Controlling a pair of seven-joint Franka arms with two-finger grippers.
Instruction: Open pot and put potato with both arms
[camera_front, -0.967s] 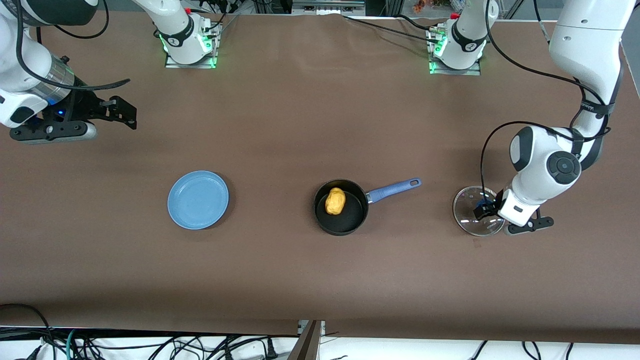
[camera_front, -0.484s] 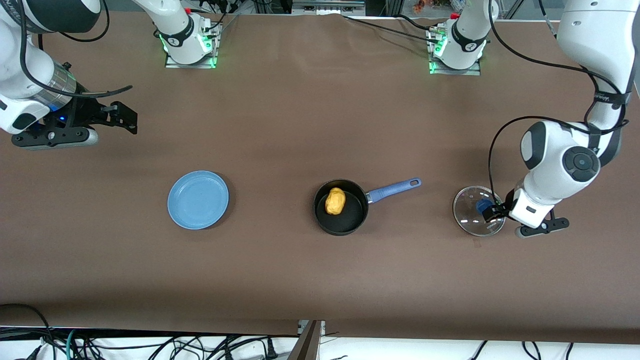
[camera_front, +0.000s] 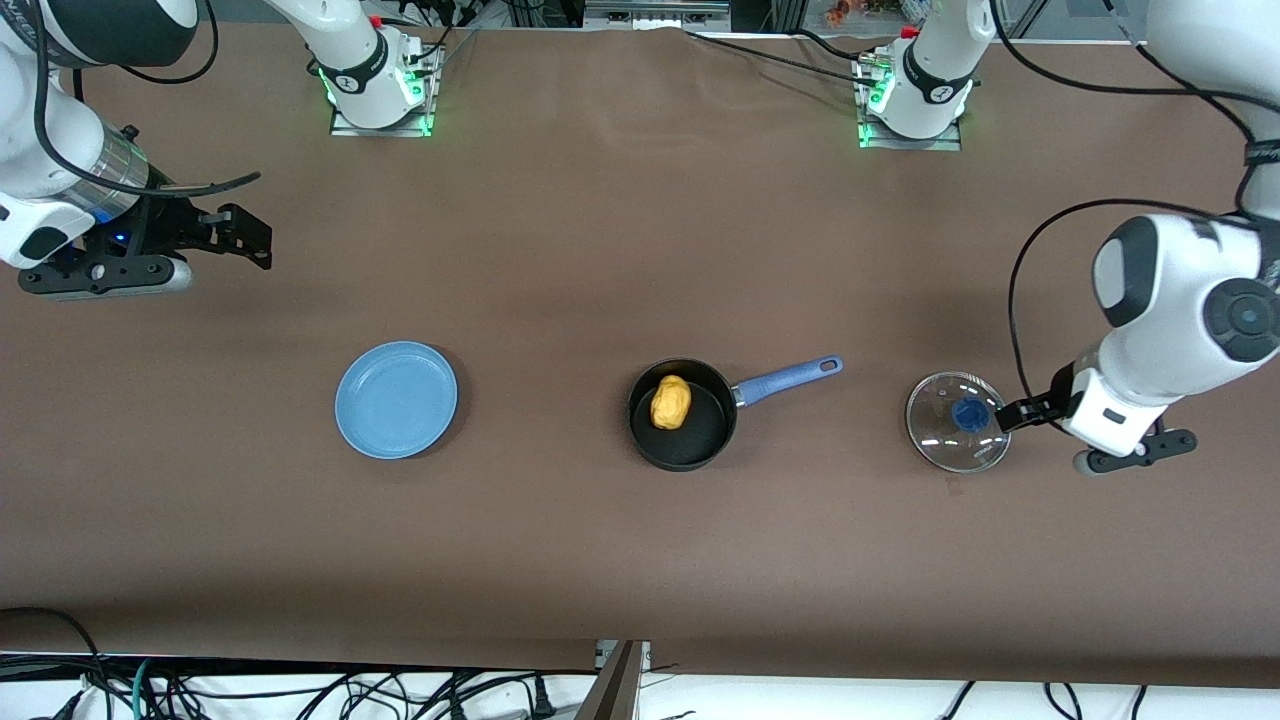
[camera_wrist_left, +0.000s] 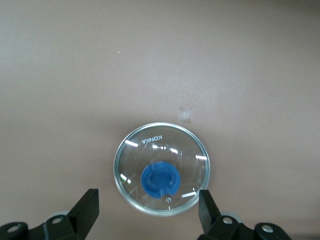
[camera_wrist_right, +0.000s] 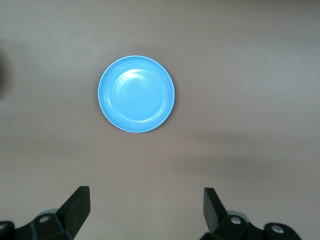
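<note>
The black saucepan (camera_front: 682, 415) is seen just right of the frame's centre in the front view, uncovered, with its blue handle (camera_front: 787, 380) angled toward the upper right, and the yellow-orange potato (camera_front: 670, 402) is lying inside it against the upper-left part of its floor. The clear-glass lid (camera_front: 957, 421) with its blue knob (camera_front: 968, 413) is laid flat on the brown table (camera_front: 600, 250) at centre-right of the frame, well apart from the pan and toward the left arm's end. The left gripper (camera_wrist_left: 149, 212) is rising well above the lid, its fingers spread wide with nothing between them; in the left wrist view the knob (camera_wrist_left: 159, 180) is seen free. The right gripper (camera_wrist_right: 146, 207) is parked over bare table at the upper left of the front view, fingers apart and empty, above the flat blue plate (camera_front: 396, 399), which is bare; that arm is waiting. Both parts of the task are judged done as things lie: pot opened, potato inside. What remains is judged to be only clearing the left arm up and away without brushing the lid.
</note>
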